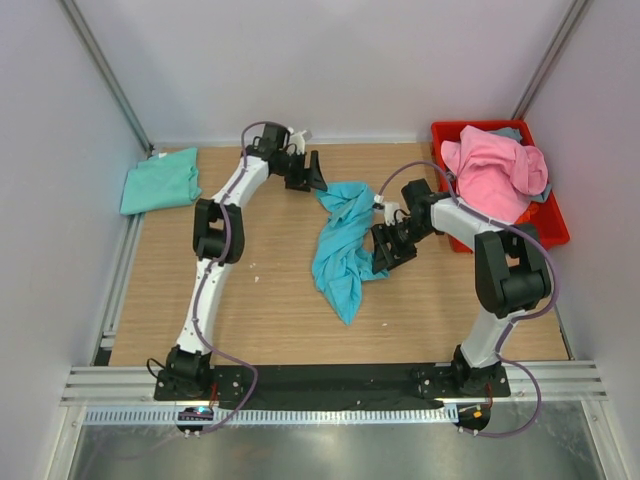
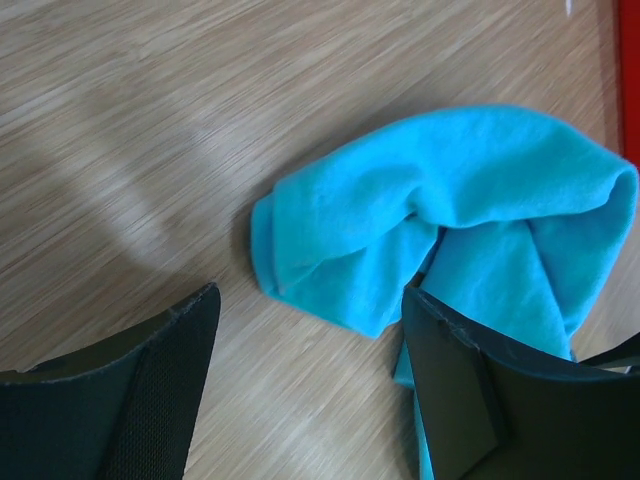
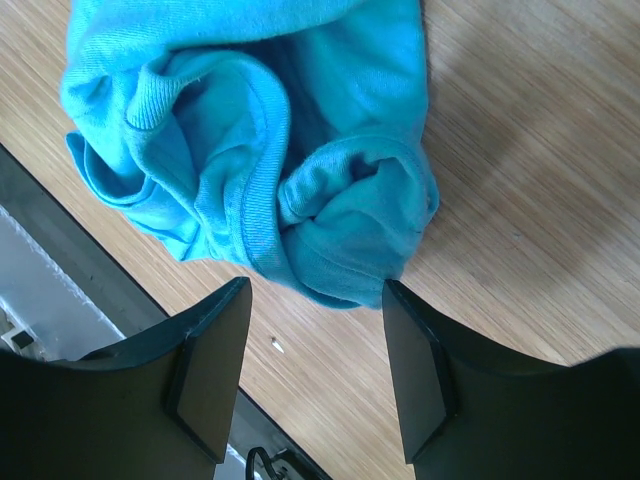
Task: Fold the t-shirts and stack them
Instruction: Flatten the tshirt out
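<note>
A crumpled turquoise-blue t-shirt (image 1: 342, 245) lies on the middle of the wooden table. My left gripper (image 1: 308, 172) is open and empty, just beyond the shirt's far end; in the left wrist view a rounded fold of the shirt (image 2: 450, 215) lies ahead of the open jaws. My right gripper (image 1: 385, 250) is open and empty at the shirt's right edge; in the right wrist view the bunched shirt (image 3: 250, 150) lies just ahead of the jaws. A folded mint-green t-shirt (image 1: 160, 182) lies at the far left. A pink t-shirt (image 1: 493, 172) sits heaped in the red bin, with grey-blue cloth (image 1: 508, 133) showing behind it.
The red plastic bin (image 1: 552, 222) stands at the far right of the table. White walls and metal frame posts close in the back and sides. A metal rail (image 1: 330, 382) runs along the near edge by the arm bases.
</note>
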